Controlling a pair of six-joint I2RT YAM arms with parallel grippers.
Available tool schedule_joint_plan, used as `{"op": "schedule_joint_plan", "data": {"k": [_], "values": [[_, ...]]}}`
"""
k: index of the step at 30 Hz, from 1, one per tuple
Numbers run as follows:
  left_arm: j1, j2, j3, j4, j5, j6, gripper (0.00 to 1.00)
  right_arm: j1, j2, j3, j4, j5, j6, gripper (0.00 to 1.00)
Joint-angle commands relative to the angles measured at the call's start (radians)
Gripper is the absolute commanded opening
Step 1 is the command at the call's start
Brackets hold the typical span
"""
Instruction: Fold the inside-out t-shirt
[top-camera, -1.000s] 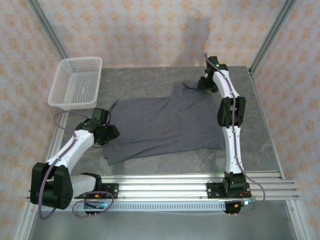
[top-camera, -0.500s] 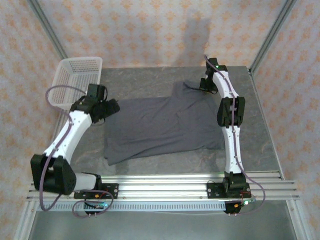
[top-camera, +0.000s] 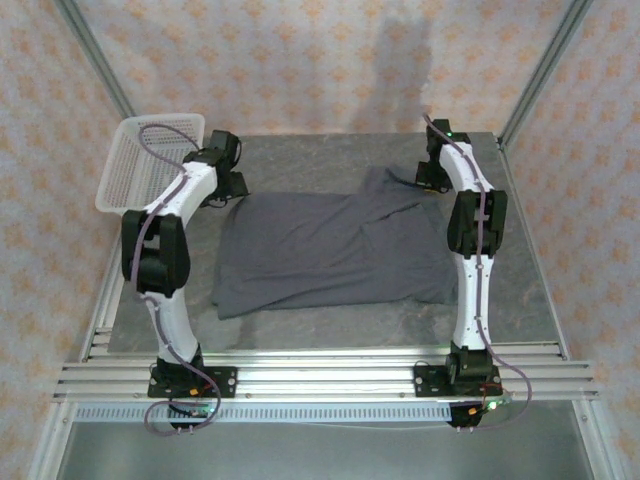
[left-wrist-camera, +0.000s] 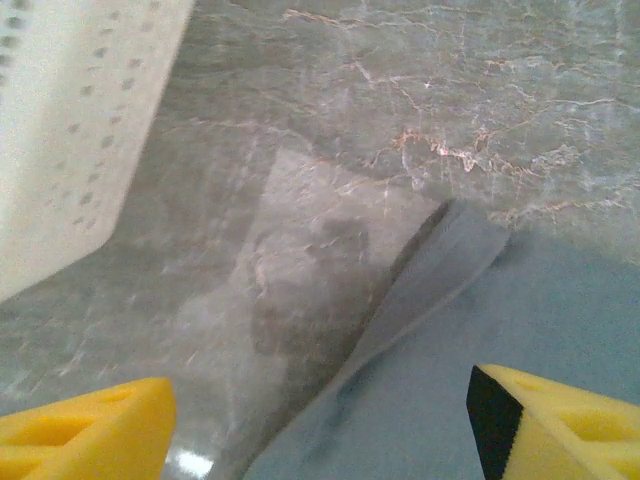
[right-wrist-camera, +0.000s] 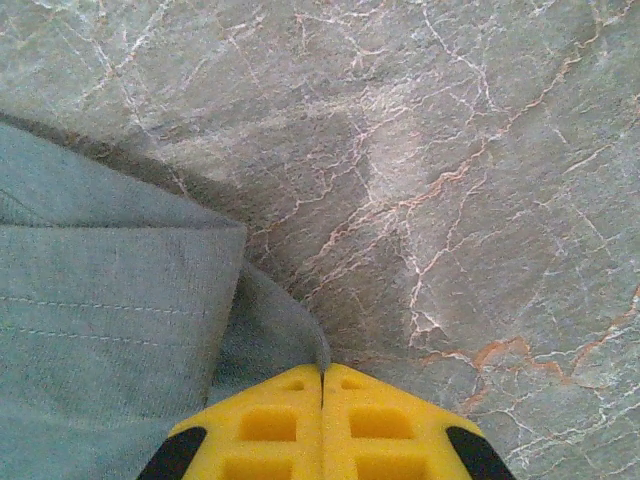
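The inside-out t-shirt (top-camera: 330, 250) lies spread flat across the middle of the grey marble table (top-camera: 300, 160). My left gripper (top-camera: 232, 187) hovers at the shirt's far-left corner. Its yellow fingers (left-wrist-camera: 90, 430) stand wide apart and open, with the shirt's corner (left-wrist-camera: 450, 250) lying just ahead and nothing between them. My right gripper (top-camera: 425, 180) is at the shirt's far-right edge. In the right wrist view this gripper (right-wrist-camera: 322, 375) is shut, with a fold of the shirt's fabric (right-wrist-camera: 110, 330) pinched between its yellow pads.
A white perforated basket (top-camera: 150, 165) stands at the far-left corner of the table, close beside my left gripper, and its wall (left-wrist-camera: 70, 120) shows in the left wrist view. Metal frame posts (top-camera: 530, 80) rise at the back corners.
My left arm swung from the shirt's near-left side up to its far-left corner beside the basket. The right gripper shut on the far-right edge and drew it slightly right.
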Motion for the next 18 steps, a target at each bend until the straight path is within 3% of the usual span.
{"op": "schedule_joint_plan", "data": {"k": [1,5,9,15,18], "values": [[0.007,0.1,0.086,0.016,0.073,0.049,0.75,0.004,-0.033,0.017,-0.017,-0.01,0.007,0.0],[0.006,0.215,0.195,0.021,0.167,0.025,0.73,0.006,-0.031,0.021,-0.014,-0.031,0.008,0.0],[0.007,0.293,0.267,-0.011,0.125,0.016,0.71,0.006,-0.025,0.027,-0.018,-0.033,0.006,0.0],[0.02,0.345,0.29,-0.059,0.087,0.046,0.5,0.006,-0.015,0.05,-0.03,-0.038,0.011,0.0],[0.038,0.331,0.266,-0.052,0.079,0.041,0.48,0.006,-0.012,0.057,-0.035,-0.031,0.007,0.0]]}}
